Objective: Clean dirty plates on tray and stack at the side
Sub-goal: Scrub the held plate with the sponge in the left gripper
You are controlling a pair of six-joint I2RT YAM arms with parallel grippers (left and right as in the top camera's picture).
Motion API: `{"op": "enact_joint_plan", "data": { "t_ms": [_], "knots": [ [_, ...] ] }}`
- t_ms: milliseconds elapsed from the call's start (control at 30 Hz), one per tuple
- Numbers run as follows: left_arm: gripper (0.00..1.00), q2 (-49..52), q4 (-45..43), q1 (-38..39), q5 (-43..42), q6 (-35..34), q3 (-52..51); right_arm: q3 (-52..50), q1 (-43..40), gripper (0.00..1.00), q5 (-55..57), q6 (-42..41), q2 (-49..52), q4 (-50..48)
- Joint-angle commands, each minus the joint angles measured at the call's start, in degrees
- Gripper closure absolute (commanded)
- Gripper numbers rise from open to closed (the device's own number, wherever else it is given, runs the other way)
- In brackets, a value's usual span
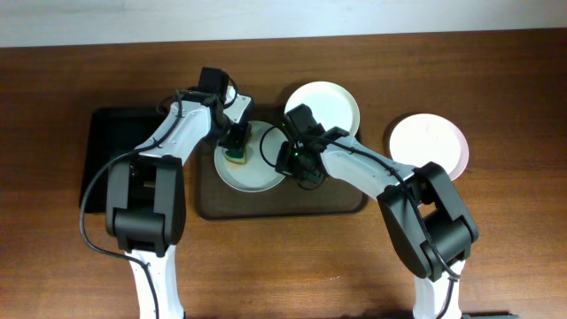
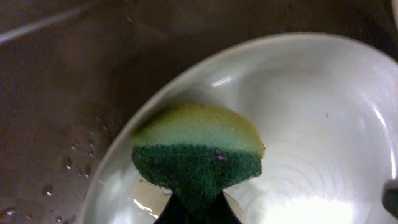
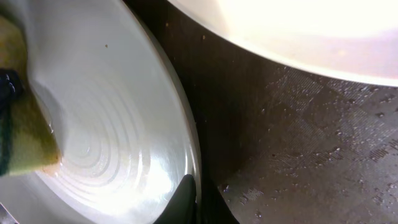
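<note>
Dirty plate under work [image 1: 255,177] [image 2: 311,124] [image 3: 112,124]: round, white, shallow. It lies on the left-centre of the tray [image 1: 292,202] [image 2: 62,93] [image 3: 298,143]. Its well shows concentric rings and a wet sheen, with a faint brownish tint beside the sponge in the right wrist view.

Sponge [image 1: 237,158] [image 2: 199,149] [image 3: 25,137]: yellow body with a dark green scrub face, pressed onto the far-left part of the plate's well.

Left tool [image 1: 237,146] [image 2: 194,208]: closed on the sponge, pinching its green end.

Right tool [image 1: 291,159] [image 3: 189,202]: clamped on the plate's right rim. The rim runs straight into the dark fingers.

Second plate [image 1: 326,102] [image 3: 298,31]: white, overlapping the tray's far rim, part over the tray and part over the bench [image 1: 496,248]. It has a few small specks near its edge. A dark strip of tray separates it from the worked plate, so the two are near but apart.

Third plate [image 1: 430,146]: white, on the bench to the right of the tray, off it and well apart from the other two.

Edges and room: the worked plate's left rim sits close to the tray's left rim. To the right of the right tool the tray floor is bare, finely textured and dotted with water droplets. The near strip of the tray is also bare. A black tray [image 1: 111,142] lies on the bench just left of the brown one, partly under the left arm.
</note>
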State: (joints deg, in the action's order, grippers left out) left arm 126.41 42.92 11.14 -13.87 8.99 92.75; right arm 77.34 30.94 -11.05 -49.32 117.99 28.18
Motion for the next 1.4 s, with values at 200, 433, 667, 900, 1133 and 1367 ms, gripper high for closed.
{"op": "enact_joint_plan", "data": {
  "t_ms": [200,433,667,900,1133,1367],
  "knots": [
    [0.99,4.09,-0.44,0.11,10.95,-4.5,-2.38,-0.31,0.15,0.96,0.5,1.03,1.55,0.33],
    [0.99,4.11,14.27,0.33,-12.55,16.22,-2.38,-0.31,0.15,0.96,0.5,1.05,1.55,0.31],
    [0.99,4.11,0.09,0.33,4.55,0.87,-2.38,-0.31,0.15,0.96,0.52,1.05,1.55,0.33],
    [0.99,4.11,12.55,0.33,21.14,-12.0,-2.38,-0.31,0.15,0.96,0.52,1.07,1.55,0.33],
    [1.0,4.11,19.85,0.33,-12.48,11.74,-2.38,-0.31,0.15,0.96,0.52,1.31,1.55,0.33],
    [0.99,4.09,6.25,0.04,3.39,-6.19,-1.73,-0.31,0.15,0.96,0.72,1.92,1.55,0.31]
  ]
}}
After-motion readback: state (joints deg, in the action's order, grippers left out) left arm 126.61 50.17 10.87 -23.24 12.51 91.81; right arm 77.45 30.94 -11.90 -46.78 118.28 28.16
